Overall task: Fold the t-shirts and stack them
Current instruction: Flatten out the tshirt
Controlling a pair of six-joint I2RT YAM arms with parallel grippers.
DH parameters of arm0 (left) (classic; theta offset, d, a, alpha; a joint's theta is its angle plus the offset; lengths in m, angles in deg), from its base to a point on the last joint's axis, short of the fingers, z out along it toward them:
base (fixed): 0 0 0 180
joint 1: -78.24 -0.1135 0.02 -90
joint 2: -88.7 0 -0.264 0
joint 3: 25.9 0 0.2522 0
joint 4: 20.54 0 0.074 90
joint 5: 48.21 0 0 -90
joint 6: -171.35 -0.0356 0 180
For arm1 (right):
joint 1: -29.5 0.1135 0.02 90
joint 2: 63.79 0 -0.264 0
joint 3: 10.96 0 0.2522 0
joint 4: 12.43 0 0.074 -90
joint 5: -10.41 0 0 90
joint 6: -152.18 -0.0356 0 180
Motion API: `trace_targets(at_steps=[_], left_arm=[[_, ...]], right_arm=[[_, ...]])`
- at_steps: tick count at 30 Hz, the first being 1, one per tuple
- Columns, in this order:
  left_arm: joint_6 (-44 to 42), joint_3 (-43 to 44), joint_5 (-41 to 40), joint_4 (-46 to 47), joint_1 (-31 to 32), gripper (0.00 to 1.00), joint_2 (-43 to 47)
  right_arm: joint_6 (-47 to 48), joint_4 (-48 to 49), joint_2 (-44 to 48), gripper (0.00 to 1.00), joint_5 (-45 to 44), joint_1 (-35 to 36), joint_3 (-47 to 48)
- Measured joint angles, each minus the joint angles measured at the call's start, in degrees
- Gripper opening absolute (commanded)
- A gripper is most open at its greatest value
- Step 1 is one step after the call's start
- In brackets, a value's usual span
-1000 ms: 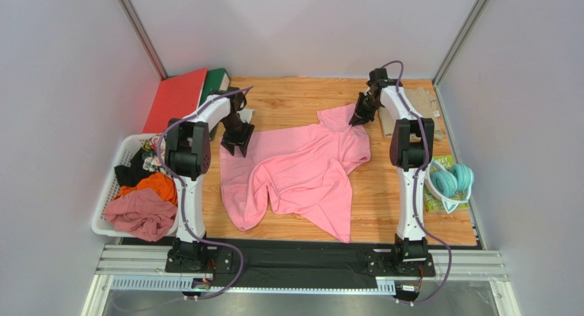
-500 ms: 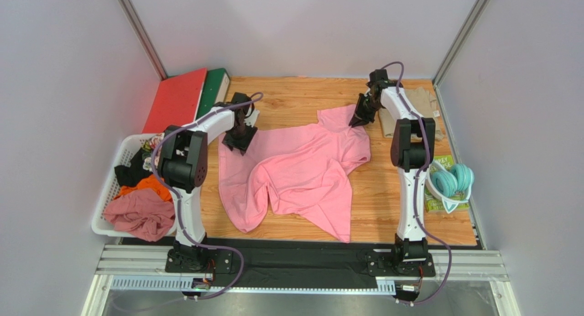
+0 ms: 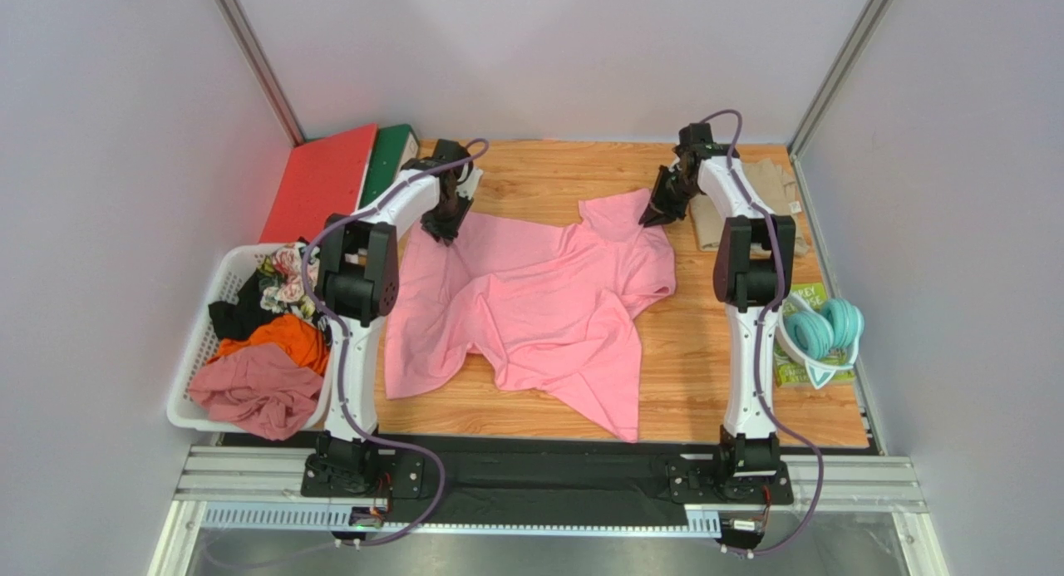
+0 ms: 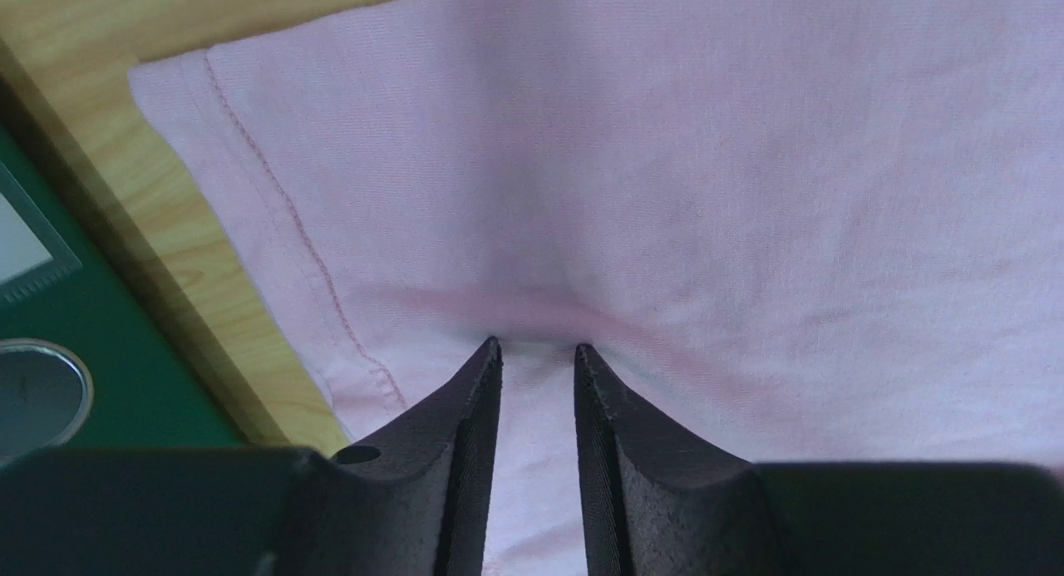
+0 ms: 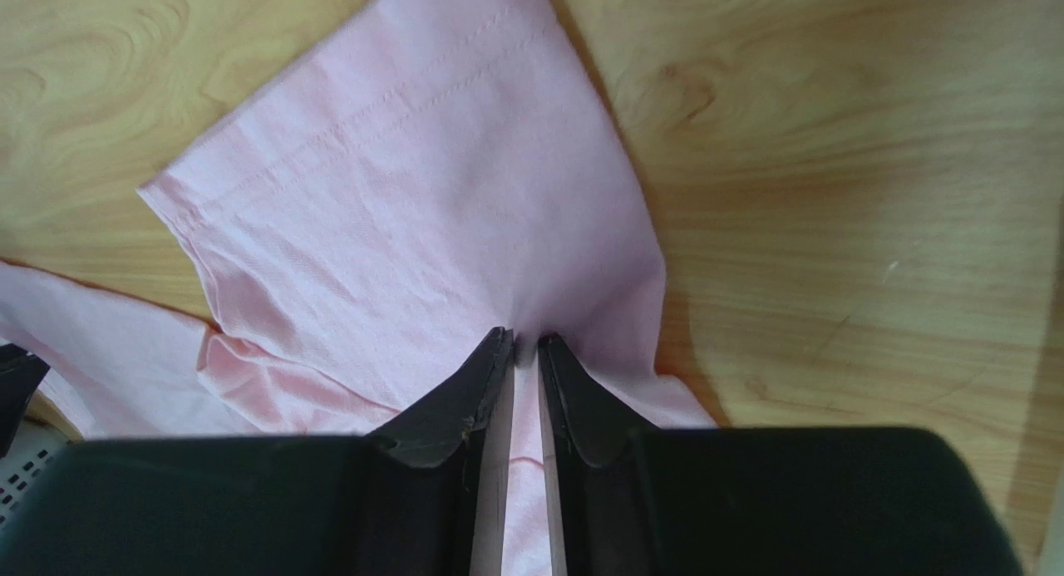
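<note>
Only partly legible text; print on the green packet is partly covered.

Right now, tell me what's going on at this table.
Two robot arms are spreading out a pink t-shirt that lies rumpled on the wooden table. The left hand pinches a hemmed corner at the far left. The right hand pinches a hemmed flap at the far right. No fold is made in it yet. A beige t-shirt lies in the far right corner.
</note>
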Motion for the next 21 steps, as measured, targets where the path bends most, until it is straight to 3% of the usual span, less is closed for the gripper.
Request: trace_targets(at_steps=[11,21], left_arm=[[-0.3,17.5,0.2,-6.3,-0.5,0.30,-10.0],[-0.6,22.8,0.1,-7.9,-0.8,0.30,-12.9]], right_arm=[[-2.4,0.5,-8.7,0.16,2.6,-2.7,14.0],[-5.4,4.4,-13.4,0.14,7.2,-6.1,20.6]])
